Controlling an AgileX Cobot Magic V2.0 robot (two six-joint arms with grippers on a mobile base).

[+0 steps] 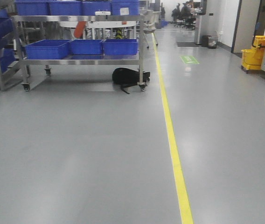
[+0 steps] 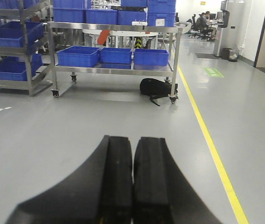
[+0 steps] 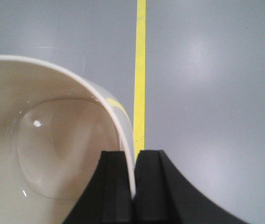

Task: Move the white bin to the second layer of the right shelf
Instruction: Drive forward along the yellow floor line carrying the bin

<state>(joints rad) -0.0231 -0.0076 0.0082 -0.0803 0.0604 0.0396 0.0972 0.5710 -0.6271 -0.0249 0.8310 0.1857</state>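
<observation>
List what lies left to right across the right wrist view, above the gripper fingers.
white bin → yellow floor line → grey floor

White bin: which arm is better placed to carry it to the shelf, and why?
Right. The right gripper is shut on the wall of the white bin; the left gripper is shut on nothing.

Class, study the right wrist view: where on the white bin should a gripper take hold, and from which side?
The thin rim wall of the white bin, from above its open mouth, one finger inside, one outside. No handles show; the right gripper pinches it so.
</observation>
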